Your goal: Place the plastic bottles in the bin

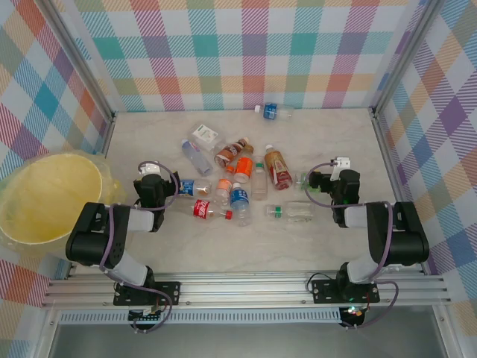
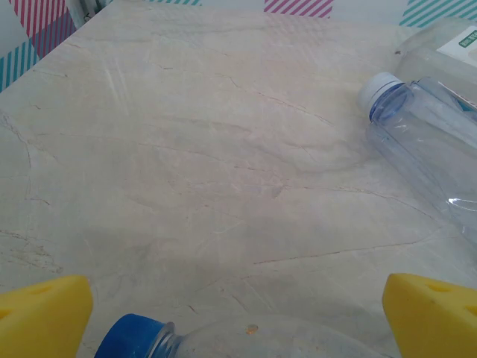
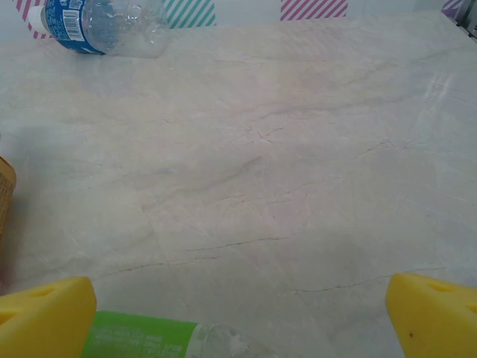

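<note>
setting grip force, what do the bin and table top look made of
Bin: seemingly thin translucent plastic, pale yellow, dull; its wall lets light through. Table top: cream with fine grey veins, smooth, slight sheen; stone or marble-print laminate, cannot tell which.

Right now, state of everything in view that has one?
Round pale yellow translucent plastic bin: upright, no bottles seen inside.
Small plastic bottles, central cluster: on the table, outside the bin.
Blue-labelled clear plastic bottle, farthest back: lying down, alone.
Left tool: open, gripping nothing.
Right tool: open, gripping nothing.
</note>
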